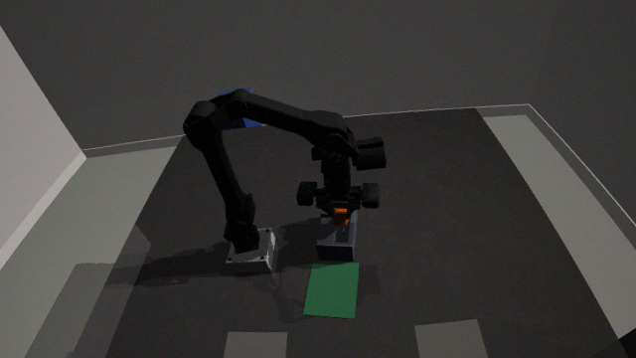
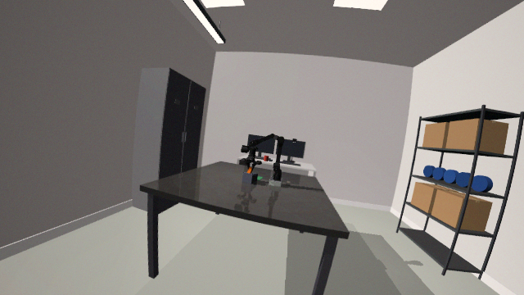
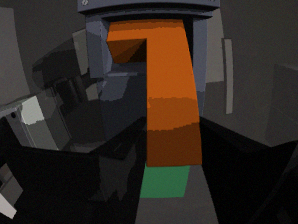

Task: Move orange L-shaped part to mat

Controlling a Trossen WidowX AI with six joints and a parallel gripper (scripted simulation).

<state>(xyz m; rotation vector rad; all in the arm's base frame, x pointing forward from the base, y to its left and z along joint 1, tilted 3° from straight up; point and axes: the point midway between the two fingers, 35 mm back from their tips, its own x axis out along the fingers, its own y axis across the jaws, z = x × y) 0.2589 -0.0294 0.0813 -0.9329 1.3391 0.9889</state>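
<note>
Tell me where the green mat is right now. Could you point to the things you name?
In the top view, the green mat (image 1: pixel 332 290) (image 2: pixel 259 178) (image 3: pixel 165 181) lies on the table just below the grey tray (image 1: pixel 336 251) (image 2: pixel 249 178) (image 3: pixel 95 47), right of the arm's white base (image 1: pixel 269 251) (image 2: pixel 275 183) (image 3: pixel 31 114).
</note>
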